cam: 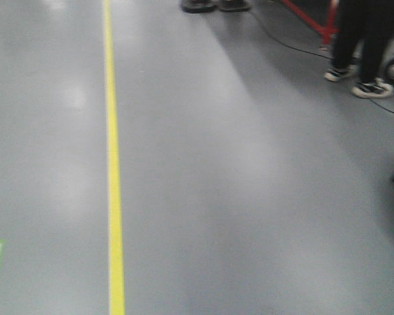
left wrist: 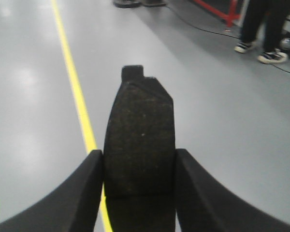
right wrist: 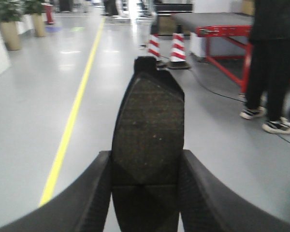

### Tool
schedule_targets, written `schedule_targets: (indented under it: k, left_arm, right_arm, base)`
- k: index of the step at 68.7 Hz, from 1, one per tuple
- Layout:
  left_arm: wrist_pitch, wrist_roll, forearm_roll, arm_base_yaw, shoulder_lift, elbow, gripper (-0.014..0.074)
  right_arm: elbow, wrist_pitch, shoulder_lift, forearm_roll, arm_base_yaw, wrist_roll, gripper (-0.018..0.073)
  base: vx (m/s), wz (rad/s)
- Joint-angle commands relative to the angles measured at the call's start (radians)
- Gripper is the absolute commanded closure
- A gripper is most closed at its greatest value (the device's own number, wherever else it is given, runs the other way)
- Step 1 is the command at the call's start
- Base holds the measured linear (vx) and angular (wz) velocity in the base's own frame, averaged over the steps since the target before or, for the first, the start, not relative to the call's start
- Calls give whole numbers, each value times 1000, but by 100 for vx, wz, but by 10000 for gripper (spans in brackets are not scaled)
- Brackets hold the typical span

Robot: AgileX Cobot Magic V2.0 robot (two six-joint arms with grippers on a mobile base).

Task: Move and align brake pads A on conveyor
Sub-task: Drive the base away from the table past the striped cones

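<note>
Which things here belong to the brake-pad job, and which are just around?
Job: left gripper clamping a brake pad; right gripper clamping a second pad; red-framed bench, possibly the conveyor.
Around: yellow floor line, striped cones, standing person, potted plants.

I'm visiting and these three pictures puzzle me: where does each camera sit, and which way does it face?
Exterior front-facing: faces forward, tilted down at the grey floor, a yellow line and a person's legs; no robot parts show.
Left wrist: behind the left gripper, looking along its fingers, shut on the left brake pad.
Right wrist: behind the right gripper holding the right brake pad, aimed higher, toward striped cones.
All three share the yellow line and the person's legs.
</note>
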Motion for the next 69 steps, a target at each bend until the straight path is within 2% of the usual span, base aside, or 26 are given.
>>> schedule_targets:
  k: [1,35,69]
  left_arm:
    - [-97,0,-1,-2,5,-28,603]
    - [-97,0,-2,-1,5,-28,603]
    - [-97,0,-2,-1,5,-28,603]
  right_arm:
    - [-28,-100,12,-5,-6,-11,567]
    - [-28,-98,12,-6,-6,-11,567]
    - [-28,-98,12,-6,-6,-11,567]
  base:
    - [0,73]
    - [8,46]
    - [33,-1]
